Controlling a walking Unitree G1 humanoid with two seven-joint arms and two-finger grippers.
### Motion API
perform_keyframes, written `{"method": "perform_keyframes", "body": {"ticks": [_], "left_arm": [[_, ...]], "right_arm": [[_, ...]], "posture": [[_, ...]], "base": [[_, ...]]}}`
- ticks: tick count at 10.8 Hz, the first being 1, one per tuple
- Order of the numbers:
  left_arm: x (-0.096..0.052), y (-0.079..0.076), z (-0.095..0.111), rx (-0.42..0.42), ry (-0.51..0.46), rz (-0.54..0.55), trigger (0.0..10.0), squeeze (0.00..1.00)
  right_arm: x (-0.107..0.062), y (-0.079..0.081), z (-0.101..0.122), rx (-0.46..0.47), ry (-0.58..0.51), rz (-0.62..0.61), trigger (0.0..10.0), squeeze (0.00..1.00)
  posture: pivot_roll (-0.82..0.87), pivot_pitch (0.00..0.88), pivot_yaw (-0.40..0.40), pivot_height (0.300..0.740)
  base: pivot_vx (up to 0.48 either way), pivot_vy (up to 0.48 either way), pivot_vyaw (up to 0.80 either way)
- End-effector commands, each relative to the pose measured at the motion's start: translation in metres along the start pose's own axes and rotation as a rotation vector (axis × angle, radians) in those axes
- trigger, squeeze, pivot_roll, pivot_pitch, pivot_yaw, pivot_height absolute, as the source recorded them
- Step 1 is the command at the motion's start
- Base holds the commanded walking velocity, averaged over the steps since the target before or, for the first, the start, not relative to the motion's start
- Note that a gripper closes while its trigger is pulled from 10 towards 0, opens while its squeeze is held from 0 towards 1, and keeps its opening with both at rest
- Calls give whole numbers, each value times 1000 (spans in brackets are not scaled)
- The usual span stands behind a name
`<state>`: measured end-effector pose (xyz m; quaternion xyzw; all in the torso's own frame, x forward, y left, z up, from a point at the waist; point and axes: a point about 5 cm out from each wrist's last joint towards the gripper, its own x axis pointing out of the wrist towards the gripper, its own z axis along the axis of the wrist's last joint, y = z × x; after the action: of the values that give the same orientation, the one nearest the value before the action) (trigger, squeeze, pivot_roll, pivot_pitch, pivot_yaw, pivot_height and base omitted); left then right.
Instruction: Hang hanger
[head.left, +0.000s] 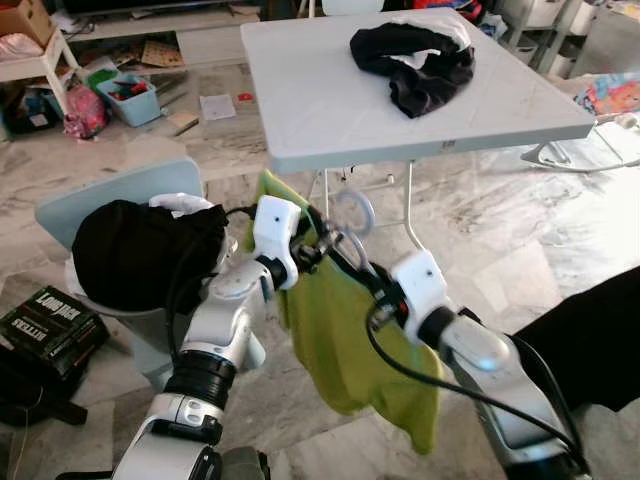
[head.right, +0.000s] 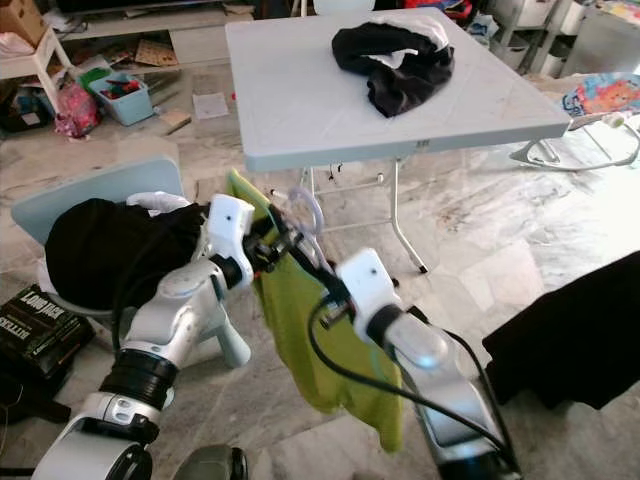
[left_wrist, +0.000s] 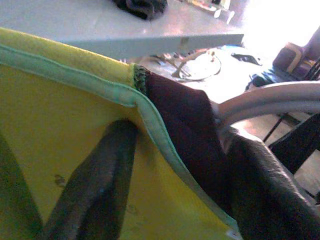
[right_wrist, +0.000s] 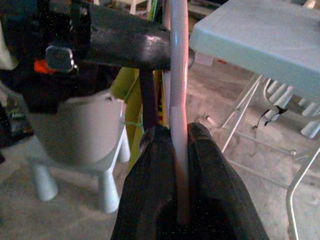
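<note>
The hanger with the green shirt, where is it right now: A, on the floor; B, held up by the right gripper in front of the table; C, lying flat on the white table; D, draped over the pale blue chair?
B: the hanger with the green shirt is gripped by the right gripper, short of the white table.

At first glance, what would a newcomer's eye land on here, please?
A yellow-green shirt on a white hanger is held up between both arms, the right tool clamping the hanger and the left tool open at the collar. Behind stands a grey folding table with black clothing on it.
</note>
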<state>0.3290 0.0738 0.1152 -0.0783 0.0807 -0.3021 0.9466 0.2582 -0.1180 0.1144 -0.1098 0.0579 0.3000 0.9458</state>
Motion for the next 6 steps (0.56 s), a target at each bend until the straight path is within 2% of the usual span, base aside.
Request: {"method": "perform_keyframes", "body": {"ticks": [1,2,3,4,5,6], "left_arm": [[-8,9,-14,-16,59,65,0,0],[-5,6,-14,-5,57,71,4157,0],[-2,3,-12,13,54,86,10000,0],[1,-1,-8,6,39,72,10000,0],[3,-6,-2,-12,16,33,10000,1000],[3,-5,-1,0,17,29,10000,1000]], "right_arm": [[4,-17,34,-26,-148,-101,10000,0],[12,-14,40,-18,-170,-111,10000,0],[22,-10,48,-11,-201,-121,10000,0],[28,-6,53,-5,-220,-128,10000,0],[33,-2,57,-8,-230,-132,10000,0],[34,-3,57,-31,-228,-156,10000,0]], "posture": [[-108,0,-18,740],[-109,0,-20,740],[-105,0,-21,740],[-105,0,-21,740],[-103,0,-18,740],[-103,0,-18,740]], "base": [[0,0,0],[0,0,0],[0,0,0],[0,0,0],[0,0,0],[0,0,0]]}}
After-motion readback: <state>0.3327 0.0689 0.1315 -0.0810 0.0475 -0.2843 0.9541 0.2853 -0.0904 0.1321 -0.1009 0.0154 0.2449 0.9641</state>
